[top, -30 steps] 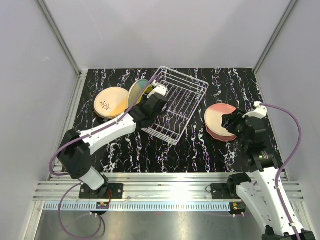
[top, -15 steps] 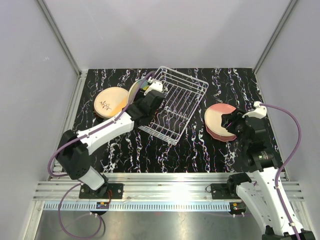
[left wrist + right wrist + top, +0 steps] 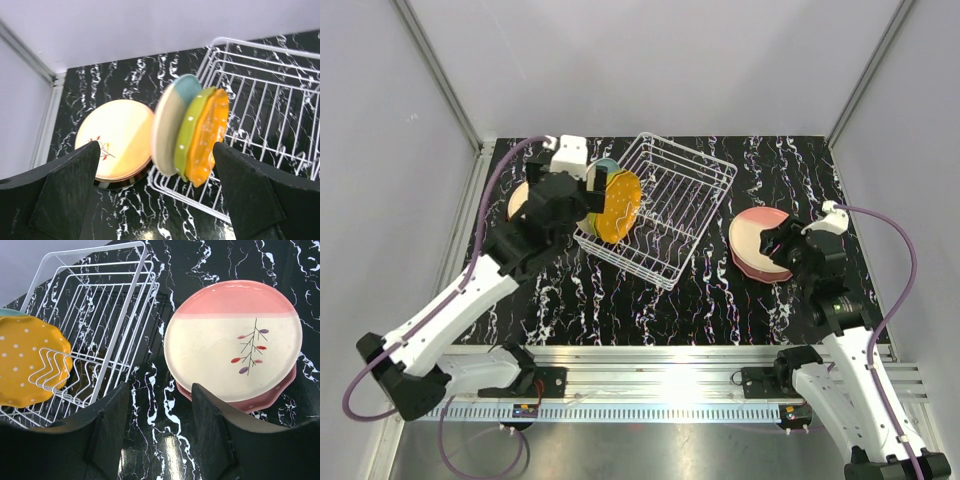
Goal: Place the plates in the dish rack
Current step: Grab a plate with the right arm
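Observation:
The white wire dish rack (image 3: 670, 200) (image 3: 265, 110) (image 3: 100, 310) lies mid-table. Three plates stand on edge at its left end: cream-blue (image 3: 170, 125), yellow-green (image 3: 192, 137) and orange (image 3: 212, 132) (image 3: 618, 205) (image 3: 25, 365). My left gripper (image 3: 570, 205) (image 3: 160, 200) hangs open above and left of them, holding nothing. A peach plate with a sprig (image 3: 117, 140) lies flat on a black plate left of the rack. A pink-and-cream sprig plate (image 3: 235, 340) (image 3: 758, 240) tops a pink dotted plate (image 3: 270, 399). My right gripper (image 3: 778, 247) (image 3: 162, 435) is open beside that stack.
Grey walls with aluminium posts enclose the black marbled table (image 3: 620, 300) on the left, back and right. An aluminium rail (image 3: 660, 365) runs along the near edge. The left arm (image 3: 470, 290) stretches over the table's left side.
My left gripper opened wide, let go of the orange plate and drew up and back to the left. The orange plate now stands in the rack. The right gripper barely moved.

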Robot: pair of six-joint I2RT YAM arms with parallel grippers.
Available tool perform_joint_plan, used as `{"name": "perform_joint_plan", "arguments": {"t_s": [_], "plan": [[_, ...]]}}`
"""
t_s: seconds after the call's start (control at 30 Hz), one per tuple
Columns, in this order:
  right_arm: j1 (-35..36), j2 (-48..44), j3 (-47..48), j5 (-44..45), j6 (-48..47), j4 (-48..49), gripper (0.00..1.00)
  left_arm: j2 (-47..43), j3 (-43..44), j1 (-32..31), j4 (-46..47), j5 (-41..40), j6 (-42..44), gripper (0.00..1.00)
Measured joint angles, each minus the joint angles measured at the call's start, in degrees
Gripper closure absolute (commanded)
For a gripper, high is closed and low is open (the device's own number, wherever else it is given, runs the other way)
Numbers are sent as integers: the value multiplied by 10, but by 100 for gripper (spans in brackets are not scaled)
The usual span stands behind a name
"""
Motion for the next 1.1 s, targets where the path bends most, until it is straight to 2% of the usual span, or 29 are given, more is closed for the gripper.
{"name": "perform_joint_plan", "arguments": {"t_s": [0.13,0.33,0.47,0.67,0.83,0.9,1.1], "plan": [[0,3,0,7,2,-8,39,-43,-43,23,26,0,10,1],[0,5,0,27,21,-35,38,-113,-161,25,51,-2,19,1],[0,4,-5,53,46,-50,38,-161,-194,25,72,-12,22,1],[0,21,-23,69,81,-59,38,-206,-199,25,90,-30,17,1],[0,81,-26,76,85,-55,42,-224,-199,20,98,-30,14,1],[0,112,-30,63,78,-39,46,-226,-199,14,100,-30,14,1],[0,210,-32,3,24,14,49,-225,-199,5,99,-29,14,1]]}}
